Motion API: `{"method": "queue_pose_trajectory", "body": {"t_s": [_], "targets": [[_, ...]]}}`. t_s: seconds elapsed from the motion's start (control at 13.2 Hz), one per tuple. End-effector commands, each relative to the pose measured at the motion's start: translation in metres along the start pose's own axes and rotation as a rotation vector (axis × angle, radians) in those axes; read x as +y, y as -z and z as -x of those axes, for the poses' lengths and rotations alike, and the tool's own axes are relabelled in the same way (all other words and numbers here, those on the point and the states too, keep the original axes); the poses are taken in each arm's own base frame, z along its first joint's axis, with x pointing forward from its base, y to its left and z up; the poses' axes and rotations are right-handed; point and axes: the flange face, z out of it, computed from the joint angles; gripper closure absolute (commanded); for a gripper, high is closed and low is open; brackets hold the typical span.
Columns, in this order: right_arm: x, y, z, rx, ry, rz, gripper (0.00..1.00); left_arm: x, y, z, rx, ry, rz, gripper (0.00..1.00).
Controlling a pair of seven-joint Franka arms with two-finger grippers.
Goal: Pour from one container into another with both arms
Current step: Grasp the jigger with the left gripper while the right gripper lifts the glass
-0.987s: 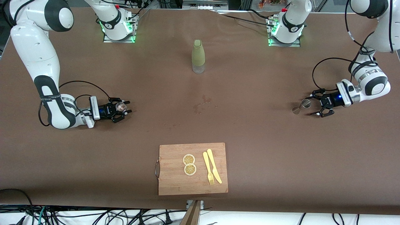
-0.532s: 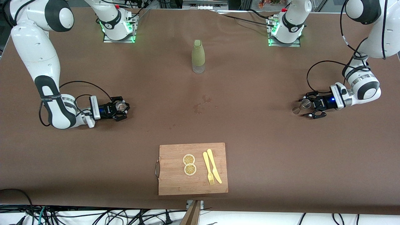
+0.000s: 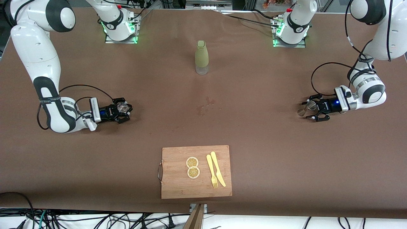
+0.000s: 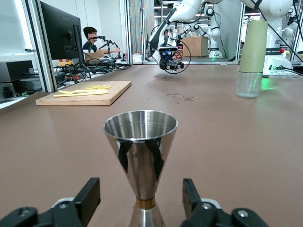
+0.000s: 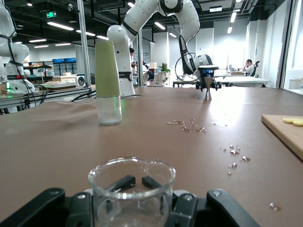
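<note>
Front view places right gripper (image 3: 124, 112) low at the table's right-arm end, clamped tight on a small clear glass (image 3: 121, 107); left gripper (image 3: 313, 110) low at the left-arm end, fingers spread either side of a steel jigger (image 3: 306, 108), contact not discernible from up here. Left wrist view settles that: jigger (image 4: 140, 156) upright on the table, both fingers (image 4: 90, 196) clear of its stem. Right wrist view shows the glass (image 5: 131, 191) empty, plus scattered droplets (image 5: 187, 125) mid-table. Green bottle (image 3: 201, 57) upright between the bases; cutting board (image 3: 196, 171) at the camera-side edge, carrying lemon slices (image 3: 192, 167), fork (image 3: 212, 171), knife (image 3: 217, 168).
</note>
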Motion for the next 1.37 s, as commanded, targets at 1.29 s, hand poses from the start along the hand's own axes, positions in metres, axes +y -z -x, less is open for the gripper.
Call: {"method": "queue_pose_trajectory", "body": {"t_s": [1.29], "targets": [[0.058,-0.007,-0.063,0.04,-0.03,0.055,1.0,0.018,0.002,0.018,0.026,-0.268,-0.03,0.47]]}}
